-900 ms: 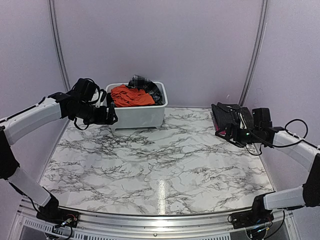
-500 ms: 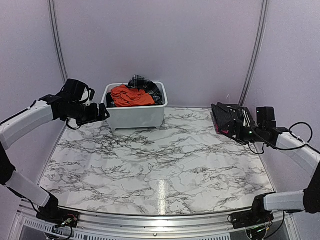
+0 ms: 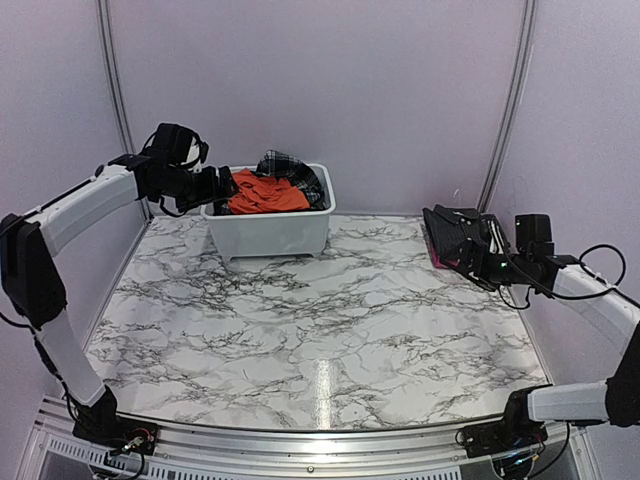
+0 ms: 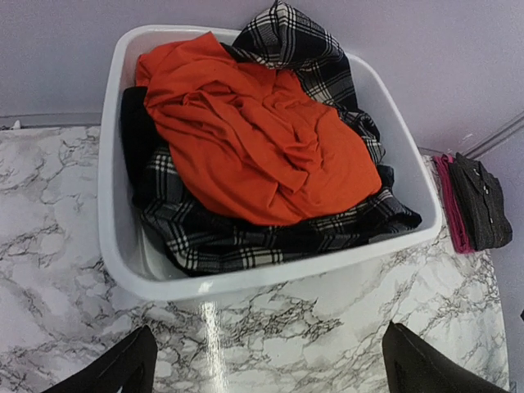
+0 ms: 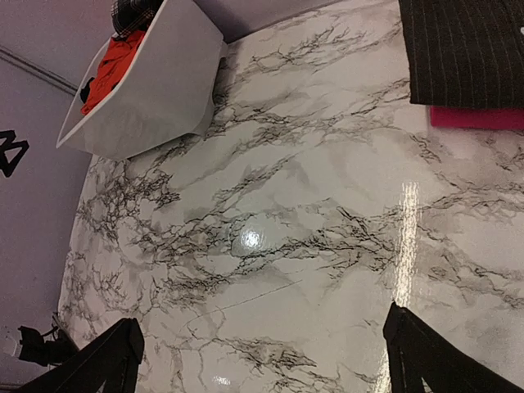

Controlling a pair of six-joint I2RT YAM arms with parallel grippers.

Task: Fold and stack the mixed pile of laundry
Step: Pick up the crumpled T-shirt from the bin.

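Tub [image 3: 270, 232] at rear left of worktop [image 3: 320, 340]. In it: T-shirt [image 4: 254, 139] on top, skirt [image 4: 246, 237] under and behind it, another cloth [image 4: 135, 131] along the left wall. Folded stack [image 3: 455, 238] at the far right edge, well apart from tub. Left claw [image 3: 222, 187] above tub's left rim. Right claw [image 3: 472, 262] near the stack.

a lab test booth; plain lilac walls [image 3: 320, 90]; marble-patterned table [image 3: 320, 330].
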